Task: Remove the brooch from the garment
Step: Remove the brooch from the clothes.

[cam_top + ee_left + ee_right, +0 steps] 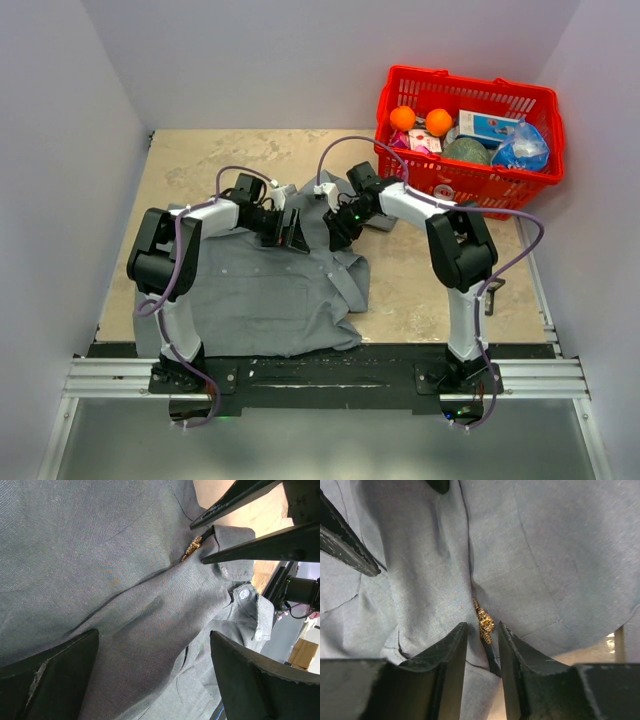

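Top view: shirt lies spread on the counter, left of centre. Left wrist view: left tool stands fully open above it, holding nothing. Right wrist view: right tool half open, fingertips either side of the gold brooch pinned on the shirt; contact unclear
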